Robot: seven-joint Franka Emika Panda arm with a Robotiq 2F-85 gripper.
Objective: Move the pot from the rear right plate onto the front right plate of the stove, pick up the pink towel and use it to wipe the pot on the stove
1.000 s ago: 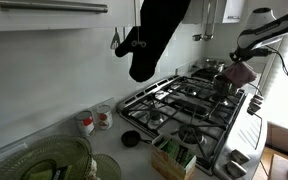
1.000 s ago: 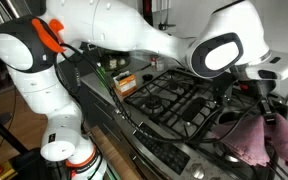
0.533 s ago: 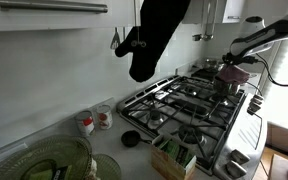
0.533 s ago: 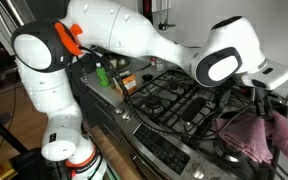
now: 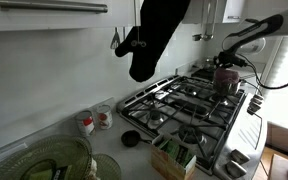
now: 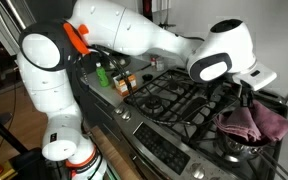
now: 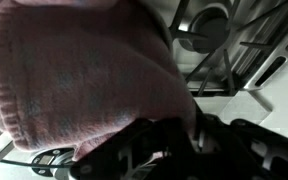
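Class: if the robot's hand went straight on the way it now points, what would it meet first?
The hand points downward, clamped on the pink towel; straight on it would probably press the towel onto the pot below, though depth is unclear.

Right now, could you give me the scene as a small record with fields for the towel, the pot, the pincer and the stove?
pink towel: held from above, hanging down onto the pot
pot: on the stove, mostly covered by the towel
pincer: closed on the towel's top
stove: gas, black grates
stage: towel on the pot, in place for wiping
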